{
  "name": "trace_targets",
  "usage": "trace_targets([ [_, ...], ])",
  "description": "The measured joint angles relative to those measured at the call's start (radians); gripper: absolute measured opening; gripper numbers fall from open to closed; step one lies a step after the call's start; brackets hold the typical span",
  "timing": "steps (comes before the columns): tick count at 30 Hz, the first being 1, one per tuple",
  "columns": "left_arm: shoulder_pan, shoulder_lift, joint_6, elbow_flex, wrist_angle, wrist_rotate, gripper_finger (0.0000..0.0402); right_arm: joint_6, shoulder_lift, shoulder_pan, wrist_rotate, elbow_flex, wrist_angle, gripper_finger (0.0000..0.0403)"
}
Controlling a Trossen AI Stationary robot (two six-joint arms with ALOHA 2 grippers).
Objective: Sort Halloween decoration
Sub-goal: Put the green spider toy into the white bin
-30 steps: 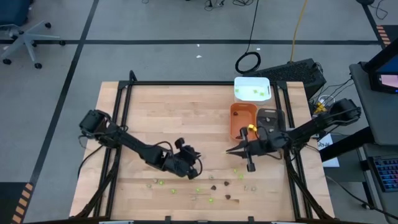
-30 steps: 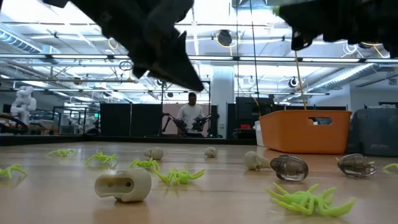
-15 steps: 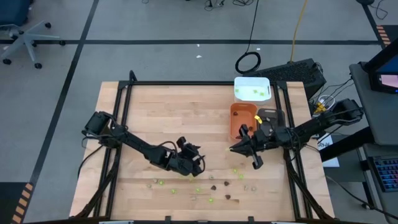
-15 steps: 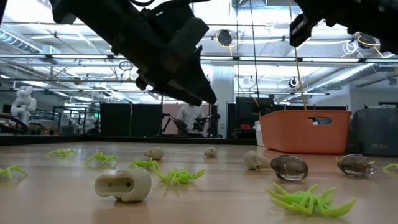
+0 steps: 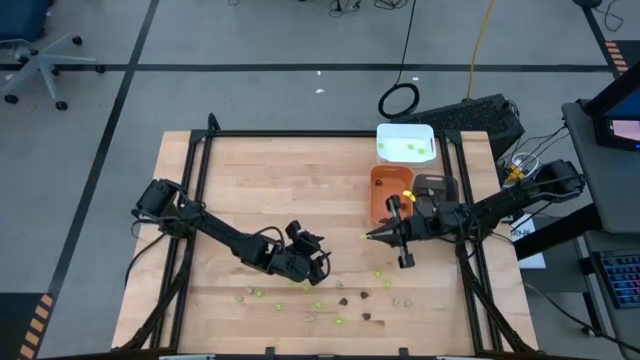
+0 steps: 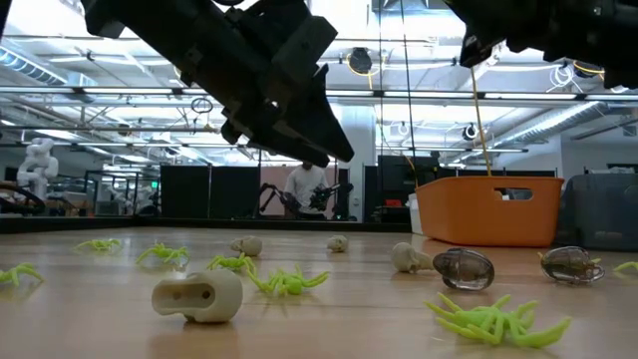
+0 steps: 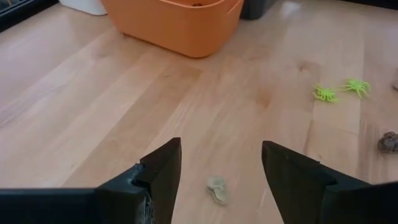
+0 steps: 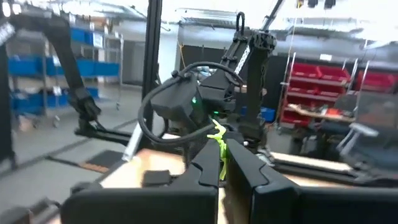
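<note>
Tiny Halloween decoration pieces lie scattered on the near part of the wooden table (image 5: pixel 250 180): lime-green spiders (image 6: pixel 287 282), dark brown bugs (image 6: pixel 464 268) and pale skulls (image 6: pixel 197 296). My left gripper (image 5: pixel 318 268) hangs part open above the table. Its fingers are clear of one pale skull (image 7: pixel 217 189) that lies on the table below. My right gripper (image 5: pixel 368 236) is raised near the orange tray (image 5: pixel 390 192), shut on a lime-green spider (image 8: pixel 217 144). My right gripper pinches the green spider between its two fingertips (image 8: pixel 239 163). The spider's legs (image 8: pixel 216 132) stick out above the fingertips. The fingers lie about level and point toward the table's left. The spider is lifted clear of the table.
A white tray (image 5: pixel 405 143) with green pieces stands at the far right, the orange tray in front of it and a grey tray (image 5: pixel 435 187) beside that. Two green spiders (image 7: pixel 341 89) lie ahead of my left gripper. A person (image 6: pixel 304 189) stands far behind the table.
My left gripper has opened its fingers while hanging above the table.
</note>
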Motion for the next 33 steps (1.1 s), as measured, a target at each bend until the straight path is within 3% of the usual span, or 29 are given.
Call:
trace_targets([
  [21,0.008,0.0,0.024,0.0,0.001,0.001,0.0223,-0.724,0.0,-0.001,0.006,0.0,-0.017,0.0],
  [24,0.014,0.0,0.05,0.0,0.0,0.0,0.0223,-0.747,0.0,-0.001,0.073,0.0,-0.017,0.0],
  [28,0.029,0.0,0.055,0.0,0.0,-0.002,0.0223,-0.727,0.0,-0.003,0.249,0.0,-0.015,0.0],
  [33,0.044,0.001,0.054,0.0,0.0,-0.003,0.0223,-0.508,-0.038,-0.067,0.499,0.0,-0.022,0.0],
])
